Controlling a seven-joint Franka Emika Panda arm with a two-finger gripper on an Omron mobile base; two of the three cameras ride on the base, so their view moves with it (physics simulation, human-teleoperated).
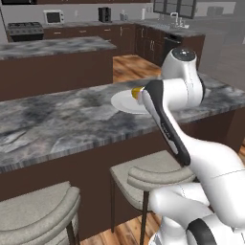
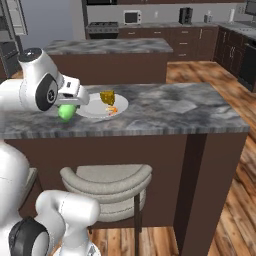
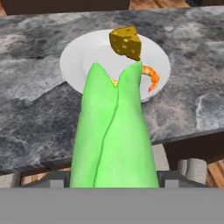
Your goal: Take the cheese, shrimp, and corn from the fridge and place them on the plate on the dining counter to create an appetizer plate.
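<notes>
On the dining counter (image 2: 165, 107), the plate (image 3: 78, 57) already carries cheese (image 3: 126, 41) and shrimp (image 3: 152, 76); the gripper (image 2: 67, 107), jaws closed on the corn (image 3: 113, 135), must yet deliver it.

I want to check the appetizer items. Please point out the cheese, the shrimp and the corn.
cheese (image 3: 125, 41), hand view, on its holed front face.
shrimp (image 3: 152, 78), hand view, on its curved body.
corn (image 3: 111, 140), hand view, on the green husk's middle.

Green corn (image 3: 113, 135), yellow-orange cheese (image 3: 126, 41), orange-pink shrimp (image 3: 151, 78), white plate (image 3: 74, 61), grey-marbled dining counter (image 3: 35, 113)
</notes>
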